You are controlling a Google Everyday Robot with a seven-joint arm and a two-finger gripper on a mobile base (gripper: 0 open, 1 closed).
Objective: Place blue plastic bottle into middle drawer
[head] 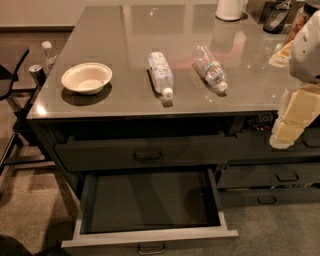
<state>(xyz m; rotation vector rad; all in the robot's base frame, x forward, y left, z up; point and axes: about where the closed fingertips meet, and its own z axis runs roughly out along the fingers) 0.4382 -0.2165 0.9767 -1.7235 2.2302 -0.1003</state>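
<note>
The blue plastic bottle (160,72) lies on its side on the grey countertop (125,35), its white cap pointing toward the front edge. The middle drawer (150,239) is pulled out below it, and its dark interior holds nothing. My gripper (292,122) is at the right edge of the view, level with the counter's front edge. It hangs below the white arm, to the right of the bottle and apart from it. Nothing shows in its hold.
A clear ribbed bottle with a red-and-blue label (210,68) lies right of the blue one. A white bowl (86,77) sits at the left. A white jug (229,9) stands at the back. The top drawer (145,152) is shut. Narrower drawers (272,175) are at the right, and a chair (10,75) at the left.
</note>
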